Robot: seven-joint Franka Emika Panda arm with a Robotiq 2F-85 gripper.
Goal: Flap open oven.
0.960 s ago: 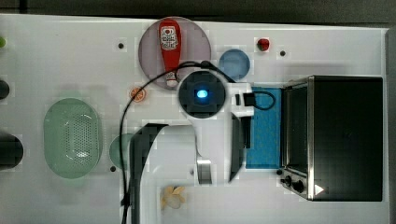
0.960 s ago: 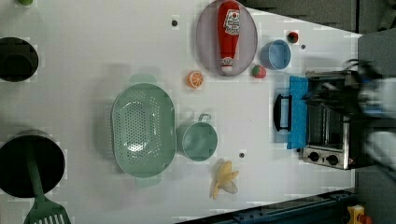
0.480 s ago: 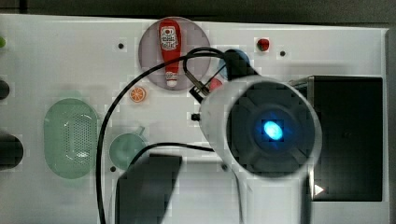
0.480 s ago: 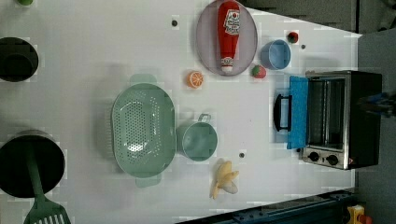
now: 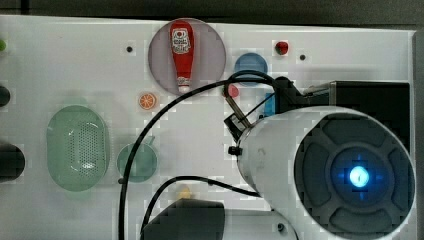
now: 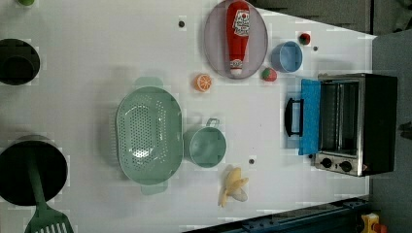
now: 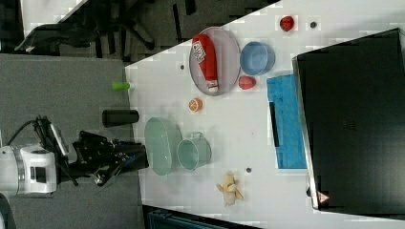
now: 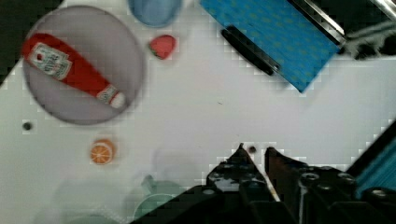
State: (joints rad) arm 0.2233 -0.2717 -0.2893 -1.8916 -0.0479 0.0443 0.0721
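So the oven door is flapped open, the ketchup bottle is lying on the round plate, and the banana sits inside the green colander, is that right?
Not quite. The banana lies on the table beside the green colander, not inside it, as the left view shows. The oven door is open, and the ketchup bottle does lie on the round plate.

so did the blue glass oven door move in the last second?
No. In the left view the blue glass oven door lies flapped open beside the blue bowl, as before.

The oven (image 6: 357, 124) sits at the left view's right edge of the table, a black box with a silver front frame. Its blue door (image 6: 309, 117) lies folded flat open, dark bar handle (image 6: 293, 117) outermost, racks showing inside, two black knobs (image 6: 335, 164) beside them.
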